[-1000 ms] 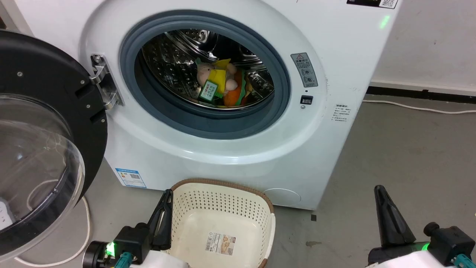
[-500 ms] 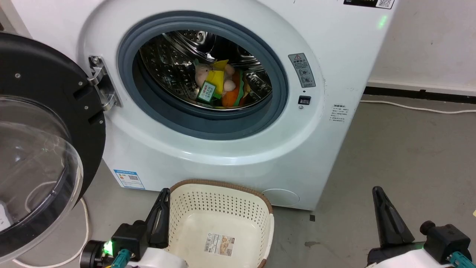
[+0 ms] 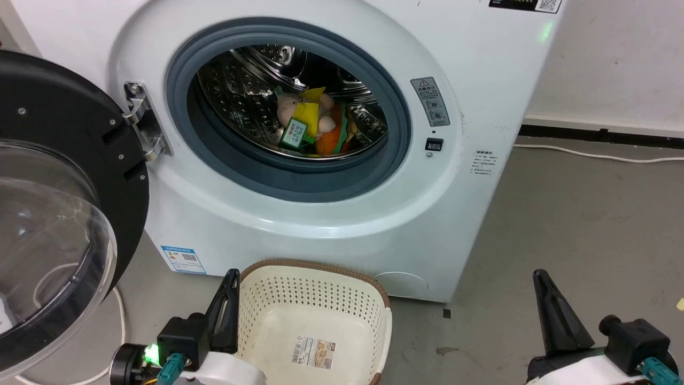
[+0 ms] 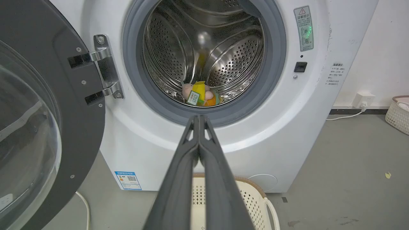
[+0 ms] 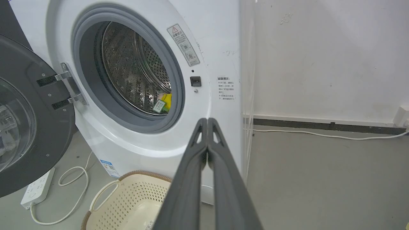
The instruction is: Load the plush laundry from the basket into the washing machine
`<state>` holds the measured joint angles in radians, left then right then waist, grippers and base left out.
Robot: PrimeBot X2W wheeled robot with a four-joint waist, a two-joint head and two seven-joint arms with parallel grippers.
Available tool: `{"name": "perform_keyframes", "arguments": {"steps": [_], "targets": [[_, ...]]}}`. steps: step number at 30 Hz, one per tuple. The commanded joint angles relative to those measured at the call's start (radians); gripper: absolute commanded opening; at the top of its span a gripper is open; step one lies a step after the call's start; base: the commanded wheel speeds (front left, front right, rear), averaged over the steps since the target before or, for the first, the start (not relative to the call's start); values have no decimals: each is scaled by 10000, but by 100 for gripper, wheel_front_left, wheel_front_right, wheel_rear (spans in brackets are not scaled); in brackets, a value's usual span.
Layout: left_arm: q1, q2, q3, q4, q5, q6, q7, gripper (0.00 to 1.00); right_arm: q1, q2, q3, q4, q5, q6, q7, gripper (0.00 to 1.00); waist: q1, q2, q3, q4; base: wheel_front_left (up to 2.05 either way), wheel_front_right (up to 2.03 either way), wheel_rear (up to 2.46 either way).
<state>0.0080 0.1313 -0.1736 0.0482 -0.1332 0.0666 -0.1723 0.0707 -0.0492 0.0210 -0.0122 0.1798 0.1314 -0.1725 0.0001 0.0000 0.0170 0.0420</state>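
Note:
The plush laundry (image 3: 310,125) lies at the bottom of the steel drum of the washing machine (image 3: 342,224): a pink doll in yellow with a green tag, against an orange hamburger plush; the plush bundle (image 4: 199,96) also appears in the left wrist view. The cream basket (image 3: 315,299) stands on the floor before the washer, holding just its paper label. My left gripper (image 3: 231,278) is shut beside the basket's left rim, holding nothing. My right gripper (image 3: 538,276) is shut over bare floor at the lower right. The round door (image 3: 59,203) hangs wide open on the left.
A white cable (image 3: 120,321) lies on the floor under the open door, leading to a power strip (image 5: 36,188). Another cable (image 3: 598,155) runs along the wall at right. A second pale basket (image 4: 397,111) sits by the far wall.
The head camera has drifted, sliding the whole picture slightly left and down. Both grippers stay shut and low; the plush stays in the drum.

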Motion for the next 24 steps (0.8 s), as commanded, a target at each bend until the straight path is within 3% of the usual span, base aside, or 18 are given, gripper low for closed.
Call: {"name": "perform_keyframes", "arguments": {"steps": [1,24], "targets": [[-28,-70,101,-73,86,-87,56,0,-207,-4,-26,26,-129,-3,50,0,-1,0,-3,-8,0,0,0],[-43,-279,563,-189,438,-251,527,0,-349,-5,-78,53,-600,-4,522,0,-1,0,-50,-124,0,0,0]]}}
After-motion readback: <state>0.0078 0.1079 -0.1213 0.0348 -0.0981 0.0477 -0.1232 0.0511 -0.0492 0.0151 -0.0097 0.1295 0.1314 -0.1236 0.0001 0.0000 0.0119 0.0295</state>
